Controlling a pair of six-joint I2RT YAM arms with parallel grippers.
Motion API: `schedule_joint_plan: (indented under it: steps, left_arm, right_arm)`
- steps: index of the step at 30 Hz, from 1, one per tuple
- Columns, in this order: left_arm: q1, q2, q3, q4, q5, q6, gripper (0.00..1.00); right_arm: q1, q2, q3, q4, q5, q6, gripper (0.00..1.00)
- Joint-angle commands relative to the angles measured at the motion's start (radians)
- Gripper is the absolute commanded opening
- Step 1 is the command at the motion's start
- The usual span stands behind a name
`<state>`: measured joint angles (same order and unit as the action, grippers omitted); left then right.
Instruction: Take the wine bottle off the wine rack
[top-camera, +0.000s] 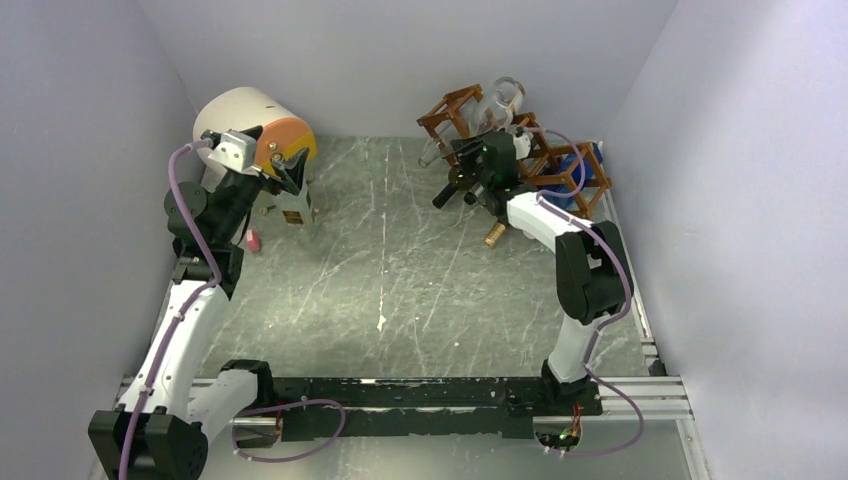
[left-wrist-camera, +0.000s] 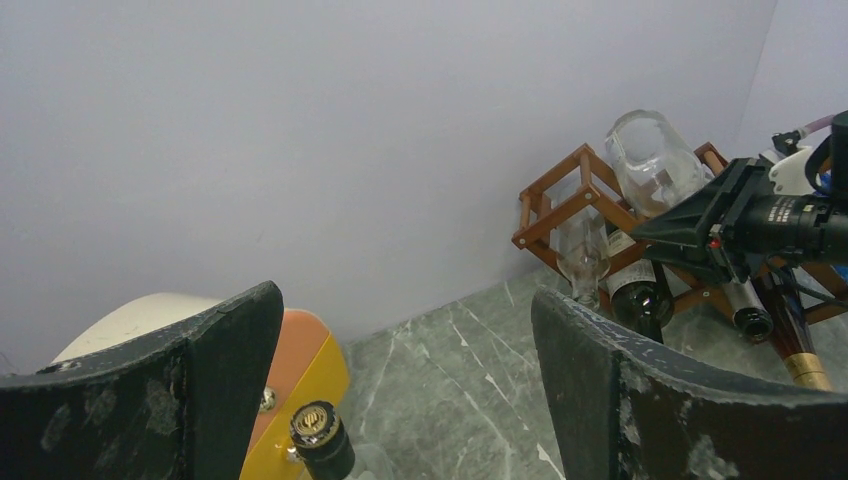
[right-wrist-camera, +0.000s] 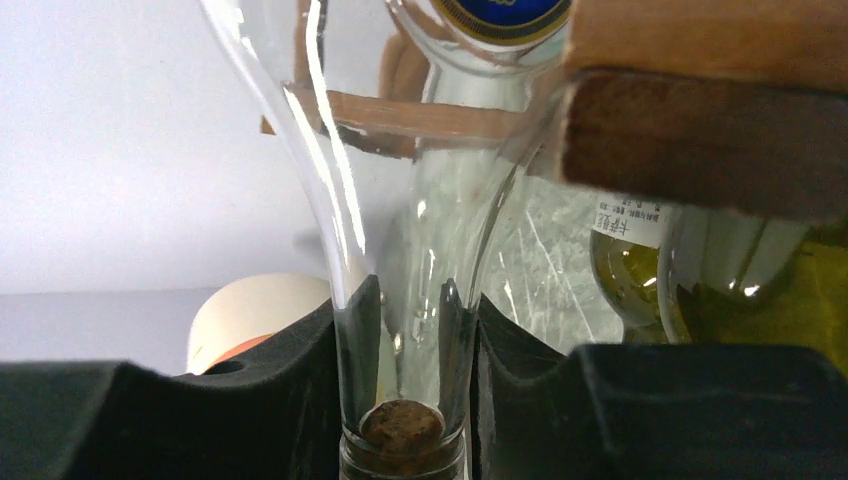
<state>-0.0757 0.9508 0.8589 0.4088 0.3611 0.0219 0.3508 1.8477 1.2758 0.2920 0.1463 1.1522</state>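
The right gripper (right-wrist-camera: 405, 345) is clenched on the neck of the wine bottle (right-wrist-camera: 425, 230). It is a clear glass one, with its cork (right-wrist-camera: 402, 425) sitting low between the black fingers (right-wrist-camera: 300, 380) and a pad pressed to the glass on each side. The bottle widens away from the wrist camera, and its far end is cut off by the top of that view. From above its clear body and round base show, sticking up out of the top of the wine rack (top-camera: 565, 175); the neck and the fingertips are hidden there under the right arm's wrist. The bottle lies in the rack, which stands in the far right corner of the table (top-camera: 400, 290).

In the right wrist view a wooden bar of the rack crosses just beside the glass. Past it a greenish bottle (right-wrist-camera: 640, 270) with a white label shows, its print unreadable. Dark necks poke out of the rack's near side, one ending in a gold capsule (top-camera: 494, 236) — how many bottles the rack holds is hard to count.

The left gripper (left-wrist-camera: 405, 310) is released, jaws wide apart with nothing between them. It is at the far left, close to the white-and-orange cylinder (top-camera: 250, 125). Low in its wrist view a dark bottle top (left-wrist-camera: 320, 430) with a gold cap shows, partly cut off by the bottom edge.
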Motion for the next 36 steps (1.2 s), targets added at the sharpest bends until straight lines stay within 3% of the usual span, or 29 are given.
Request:
schedule_joint_plan:
  steps: [1, 20, 36]
  left_arm:
    - [-0.012, -0.011, -0.009, 0.056, -0.006, 0.01, 0.97]
    - [-0.029, -0.017, -0.019, 0.07, 0.001, 0.009, 0.97]
    - [-0.065, -0.022, -0.03, 0.068, -0.021, 0.041, 0.99]
  right_arm:
    - [0.007, -0.078, -0.05, 0.159, -0.025, -0.004, 0.0]
    - [-0.017, -0.153, -0.236, 0.579, -0.147, 0.029, 0.0]
    - [-0.039, -0.187, -0.268, 0.663, -0.193, 0.125, 0.0]
